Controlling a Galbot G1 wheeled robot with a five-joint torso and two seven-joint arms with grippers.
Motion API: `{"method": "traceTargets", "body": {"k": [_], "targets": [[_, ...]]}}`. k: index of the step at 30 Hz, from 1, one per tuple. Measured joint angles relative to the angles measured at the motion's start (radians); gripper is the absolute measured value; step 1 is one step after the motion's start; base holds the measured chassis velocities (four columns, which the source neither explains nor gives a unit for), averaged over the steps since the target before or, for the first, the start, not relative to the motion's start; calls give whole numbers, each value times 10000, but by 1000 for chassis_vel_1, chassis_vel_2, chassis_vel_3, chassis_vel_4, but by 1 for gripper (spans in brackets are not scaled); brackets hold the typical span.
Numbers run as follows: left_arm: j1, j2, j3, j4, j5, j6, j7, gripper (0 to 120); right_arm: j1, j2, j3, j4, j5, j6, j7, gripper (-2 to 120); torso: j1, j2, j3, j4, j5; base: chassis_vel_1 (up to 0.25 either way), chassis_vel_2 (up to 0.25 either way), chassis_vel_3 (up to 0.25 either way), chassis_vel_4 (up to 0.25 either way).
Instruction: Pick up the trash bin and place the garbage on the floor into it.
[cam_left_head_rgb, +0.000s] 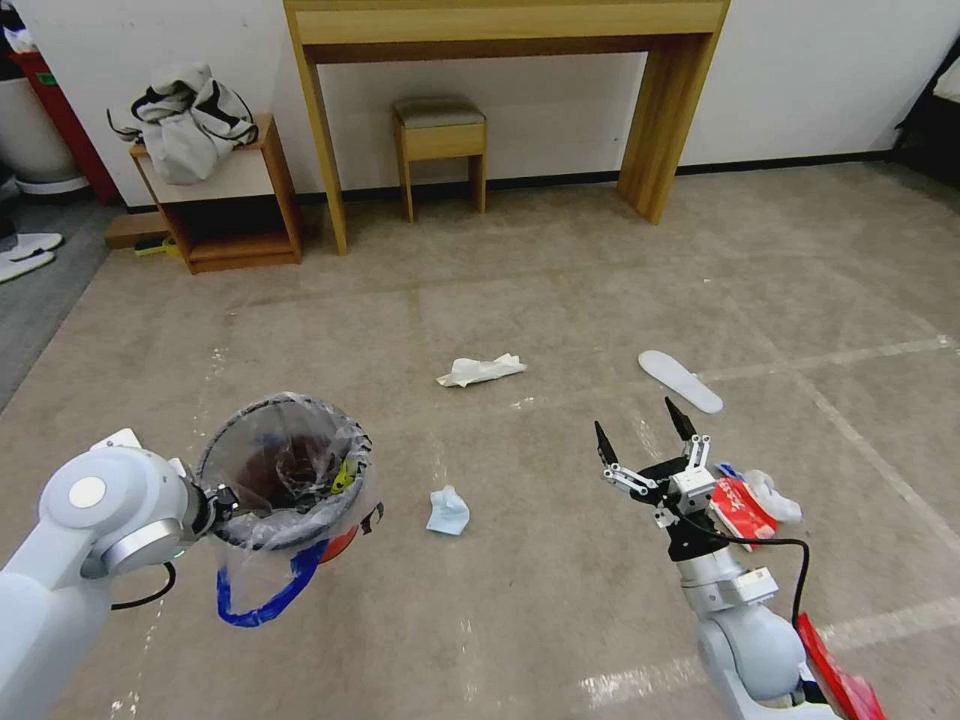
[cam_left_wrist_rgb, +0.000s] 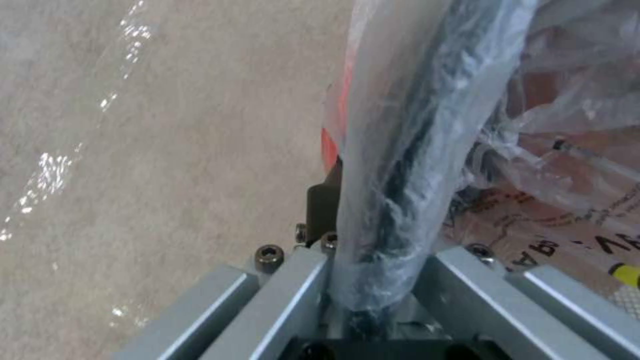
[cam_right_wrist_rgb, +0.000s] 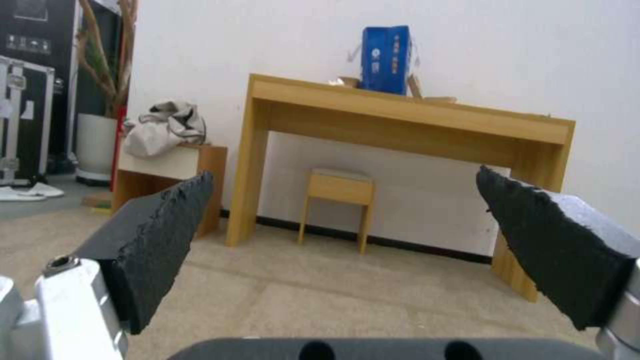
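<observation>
Red plastic is showing beneath the crinkly clear liner of the trash bin (cam_left_head_rgb: 285, 470), which is hanging above the floor (cam_left_head_rgb: 560, 300) at the lower left of the head view. The left gripper (cam_left_head_rgb: 222, 497) is pinching the bin's near rim; in the left wrist view its fingers (cam_left_wrist_rgb: 293, 290) are pressing together on the black rim, which is wrapped in bag film (cam_left_wrist_rgb: 400, 165). A blue drawstring loop (cam_left_head_rgb: 262, 600) is dangling below the bin. Printed packets are lying inside the liner.

The right gripper (cam_left_head_rgb: 646, 425) is hovering over the carpet at the lower right, its black-padded fingers (cam_right_wrist_rgb: 160, 235) spreading wide and gripping nothing.

Garbage is lying scattered on the beige carpet: a pale-blue face mask (cam_left_head_rgb: 447, 511) just beside the bin, a crumpled white paper (cam_left_head_rgb: 480, 370) farther out toward the wall, and a red-and-white packet (cam_left_head_rgb: 742, 505) just beside the right wrist. A white insole (cam_left_head_rgb: 680, 380) is resting beyond the right gripper. Another red wrapper (cam_left_head_rgb: 840, 675) is sitting at the lower right edge.

A wooden desk (cam_left_head_rgb: 500, 40), a small stool (cam_left_head_rgb: 440, 140) and a low shelf (cam_left_head_rgb: 225, 195) bearing bundled cloth are standing against the far wall.
</observation>
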Motion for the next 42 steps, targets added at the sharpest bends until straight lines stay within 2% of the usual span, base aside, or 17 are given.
{"method": "traceTargets", "body": {"k": [7,18,33,42], "targets": [[42,34,-47,10,90,-62,0,0,57,-27,17,-12,-41,3,-106,100,1,-1,1,0,1,-105,115,109,-111],[93,92,-131,-23,101,-76,-1,0,64,41,40,-88,82,0,-543,100,-1,0,-2,1,1,0,0,0,0],[115,30,-105,-23,211,-102,0,0,47,77,-17,-129,-84,71,-412,100,-1,0,-1,0,1,0,0,0,0],[135,133,-140,-82,212,-106,24,0,102,84,-34,-151,-77,36,-486,100,-1,0,-1,0,1,0,0,0,0]]}}
